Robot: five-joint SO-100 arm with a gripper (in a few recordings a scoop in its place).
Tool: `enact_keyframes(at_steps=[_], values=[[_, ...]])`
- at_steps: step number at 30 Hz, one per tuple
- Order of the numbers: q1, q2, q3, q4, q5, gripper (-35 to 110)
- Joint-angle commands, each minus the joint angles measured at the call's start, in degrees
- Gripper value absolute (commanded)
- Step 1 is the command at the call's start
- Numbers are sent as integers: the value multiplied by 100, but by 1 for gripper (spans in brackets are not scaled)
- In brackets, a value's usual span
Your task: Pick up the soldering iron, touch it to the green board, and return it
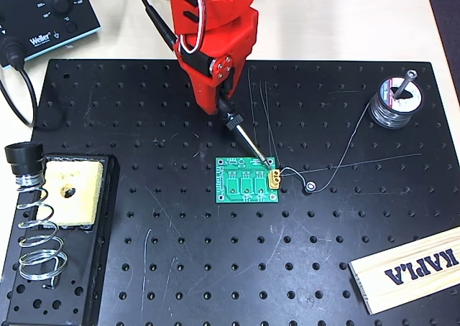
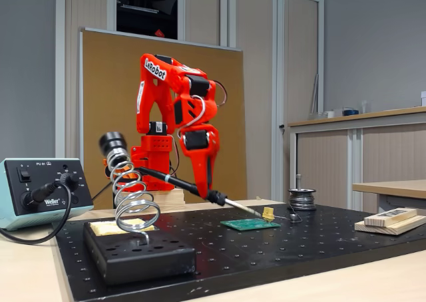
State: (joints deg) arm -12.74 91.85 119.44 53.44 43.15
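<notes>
Around soldering iron: closed gripper.

A pale bench carries a large black perforated board and a Weller control box. On the perforated board lie the green board, a coil stand, a solder spool and a wooden block.

An electronics lab bench.
A black-and-teal Weller soldering station, silver coil iron stand, solder spool and black perforated breadboard surround the hand.
</notes>
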Motion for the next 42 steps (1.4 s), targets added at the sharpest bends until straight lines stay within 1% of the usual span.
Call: enact_keyframes(at_steps=[1, 20, 42], values=[[-79, 53, -343, 62, 18, 0], [-114, -308, -562, 9, 44, 0], [-35, -229, -413, -26, -9, 0]])
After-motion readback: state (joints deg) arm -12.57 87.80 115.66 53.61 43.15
